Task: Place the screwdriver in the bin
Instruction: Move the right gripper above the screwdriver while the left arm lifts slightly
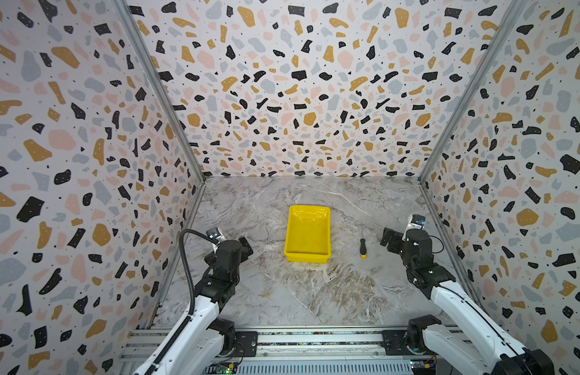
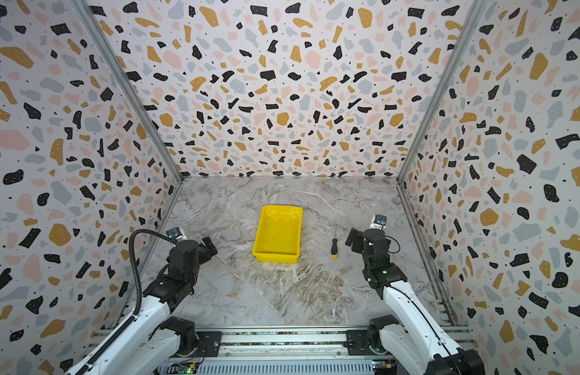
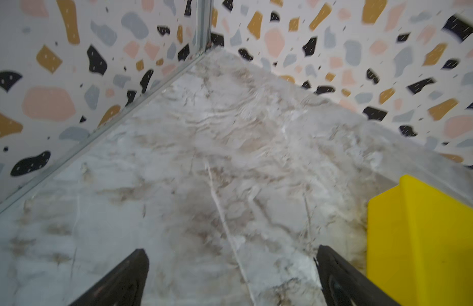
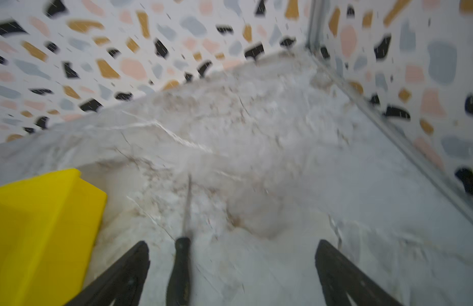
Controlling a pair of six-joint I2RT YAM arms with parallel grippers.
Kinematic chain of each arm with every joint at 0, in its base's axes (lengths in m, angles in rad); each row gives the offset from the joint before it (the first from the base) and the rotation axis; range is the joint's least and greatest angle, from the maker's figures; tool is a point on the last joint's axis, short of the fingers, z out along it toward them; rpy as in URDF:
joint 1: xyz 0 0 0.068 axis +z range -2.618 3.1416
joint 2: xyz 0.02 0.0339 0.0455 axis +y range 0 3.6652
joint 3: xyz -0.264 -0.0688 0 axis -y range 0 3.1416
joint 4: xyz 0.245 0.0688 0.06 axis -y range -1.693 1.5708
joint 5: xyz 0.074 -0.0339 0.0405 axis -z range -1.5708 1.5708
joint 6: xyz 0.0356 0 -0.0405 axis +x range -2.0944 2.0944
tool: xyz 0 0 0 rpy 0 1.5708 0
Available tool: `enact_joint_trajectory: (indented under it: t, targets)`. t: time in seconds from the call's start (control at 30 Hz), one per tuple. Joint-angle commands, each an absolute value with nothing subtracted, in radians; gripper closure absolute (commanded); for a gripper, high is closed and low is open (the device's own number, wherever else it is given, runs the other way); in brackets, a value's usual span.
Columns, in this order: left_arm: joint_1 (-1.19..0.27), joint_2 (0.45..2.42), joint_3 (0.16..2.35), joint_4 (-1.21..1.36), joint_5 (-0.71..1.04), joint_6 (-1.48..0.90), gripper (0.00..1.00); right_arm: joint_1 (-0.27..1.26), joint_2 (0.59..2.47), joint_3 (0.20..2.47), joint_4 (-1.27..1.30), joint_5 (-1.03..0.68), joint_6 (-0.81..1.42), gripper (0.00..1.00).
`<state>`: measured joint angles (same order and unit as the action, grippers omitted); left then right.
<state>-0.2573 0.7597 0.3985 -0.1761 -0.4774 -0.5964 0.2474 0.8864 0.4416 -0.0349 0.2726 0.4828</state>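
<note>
Right pincer [image 4: 232,243]: mine, jaws spread wide, nothing held; it hangs near the screwdriver [image 4: 181,265], whose handle shows between my fingers [image 4: 125,276], nearer the bin-side one.
Table [image 1: 314,292]: veined marble; the thin shaft almost vanishes against it, so I could misjudge how the tool lies.
Bin [image 1: 307,232]: yellow, empty, just beside the screwdriver; if I come down off-centre, my nearer finger could clip its wall and shove it.
Left pincer [image 3: 231,249]: jaws likewise apart, empty, on the bin's other side, uninvolved.
Screwdriver: flat on the table, outside the bin, between it and my right pincer; the slim round handle could roll or squirt free from a lopsided squeeze, and the shaft could catch the rim at release, leaving it propped across the wall.
Writing: no brand, label or lettering that I can read.
</note>
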Motion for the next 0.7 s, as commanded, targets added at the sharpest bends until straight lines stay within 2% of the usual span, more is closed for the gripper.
enact_joint_trajectory:
  t: [0.0,0.1,0.23,0.4,0.53,0.67]
  targets:
    - [-0.255,0.773,0.375,-0.206,-0.51,-0.659,0.0,0.281,0.836,0.349,-0.121,0.258,0.601,0.01]
    - [-0.247,0.844,0.384,-0.224,-0.625,-0.723,0.0,0.356,0.765,0.322,-0.096,0.333,0.605,0.01]
    - [-0.24,0.893,0.407,-0.242,-0.617,-0.73,0.0,0.439,0.69,0.294,-0.087,0.381,0.601,0.01]
    - [-0.241,0.841,0.378,-0.238,-0.632,-0.753,0.0,0.446,0.681,0.288,-0.082,0.394,0.603,0.01]
    - [-0.239,0.816,0.349,-0.265,-0.714,-0.838,0.0,0.447,0.695,0.295,-0.087,0.402,0.607,0.01]
    - [-0.239,0.831,0.353,-0.248,-0.683,-0.81,0.0,0.447,0.69,0.293,-0.084,0.408,0.611,0.01]
